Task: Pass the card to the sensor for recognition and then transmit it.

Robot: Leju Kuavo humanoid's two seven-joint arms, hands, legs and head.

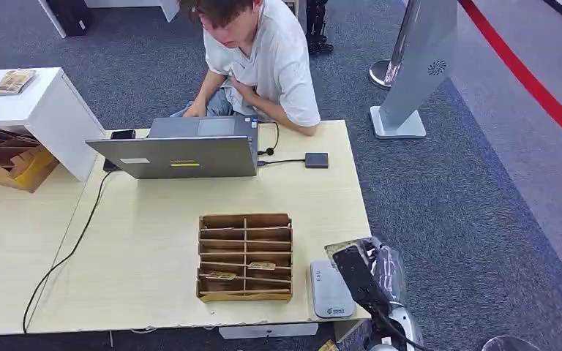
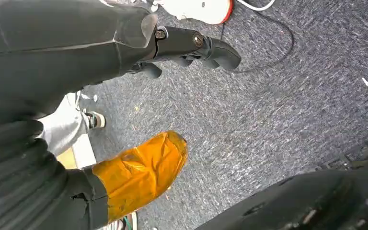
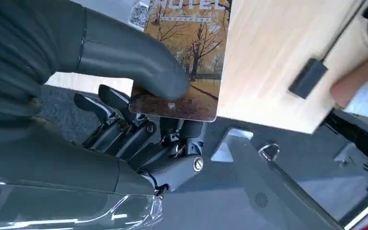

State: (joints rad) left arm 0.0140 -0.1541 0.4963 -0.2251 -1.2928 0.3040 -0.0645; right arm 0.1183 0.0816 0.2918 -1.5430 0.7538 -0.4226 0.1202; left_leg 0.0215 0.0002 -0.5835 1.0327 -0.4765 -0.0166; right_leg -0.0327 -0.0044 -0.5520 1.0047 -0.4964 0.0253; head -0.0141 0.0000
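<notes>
My right hand [image 3: 124, 129] pinches a hotel key card [image 3: 199, 48] printed with autumn trees, the thumb pressed on its face and the dark fingers [image 3: 139, 139] curled beneath it. In the head view this hand [image 1: 362, 274] is at the table's front right corner, just right of the grey card sensor [image 1: 329, 291] that lies flat on the table. A pale edge of the card [image 1: 339, 247] shows above the hand. My left hand [image 2: 124, 43] hangs over the carpet, its fingers [image 2: 211, 48] loosely bent and holding nothing.
A cardboard card box [image 1: 245, 257] with several compartments stands left of the sensor. Behind it are an open laptop [image 1: 183, 150], a small dark box [image 1: 317, 160] on a cable, and a seated person [image 1: 263, 58]. A grey stand [image 1: 417, 66] is on the floor at right.
</notes>
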